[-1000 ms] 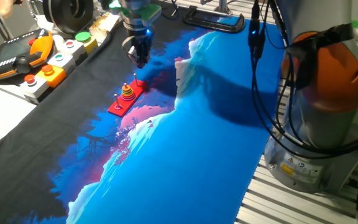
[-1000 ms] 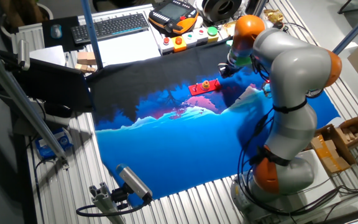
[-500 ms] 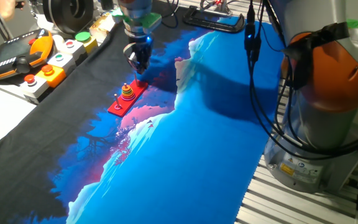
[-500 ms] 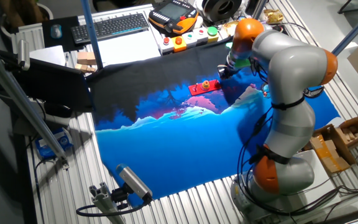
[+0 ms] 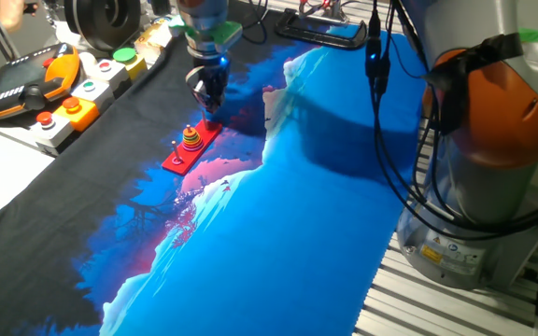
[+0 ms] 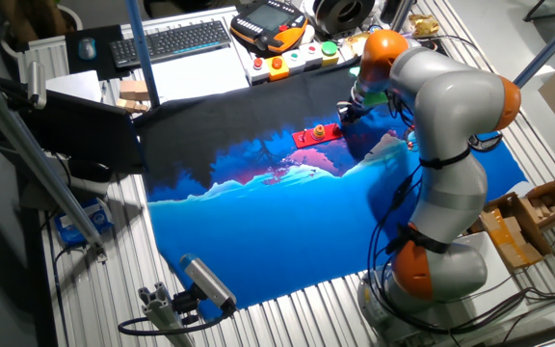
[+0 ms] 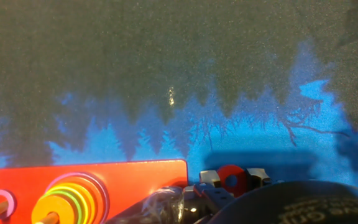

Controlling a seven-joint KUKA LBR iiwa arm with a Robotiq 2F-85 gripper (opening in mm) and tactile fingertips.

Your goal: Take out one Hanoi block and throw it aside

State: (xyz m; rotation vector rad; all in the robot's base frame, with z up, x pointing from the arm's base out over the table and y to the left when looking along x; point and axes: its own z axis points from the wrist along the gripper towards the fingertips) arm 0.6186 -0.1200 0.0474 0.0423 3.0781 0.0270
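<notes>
Hanoi block, a tiny red ring-shaped disc (image 7: 232, 180), sits clamped between my two metal fingertips (image 7: 208, 177), as the hand view shows at its lower edge; my gripper (image 7: 232, 179) is closed on it, one finger on each side. The disc is off the tower and just beside the corner of the flat red rectangular pegged base (image 7: 129, 177). The remaining stack of coloured rings, orange on top with yellow and green rims showing below (image 7: 67, 202), stays on its wooden peg in the middle of that base. From one fixed view, my gripper (image 5: 208, 96) hangs close above the cloth just past the far end of the base (image 5: 190, 149), with the ring stack (image 5: 191, 136) upright on it. The held disc is too small to make out in either fixed view. The base rests on a printed cloth of black and blue with a pink patch (image 5: 278, 215). An orange-and-grey teach pendant (image 5: 26, 86) and a grey button box (image 5: 82, 98) lie side by side at the table edge.
</notes>
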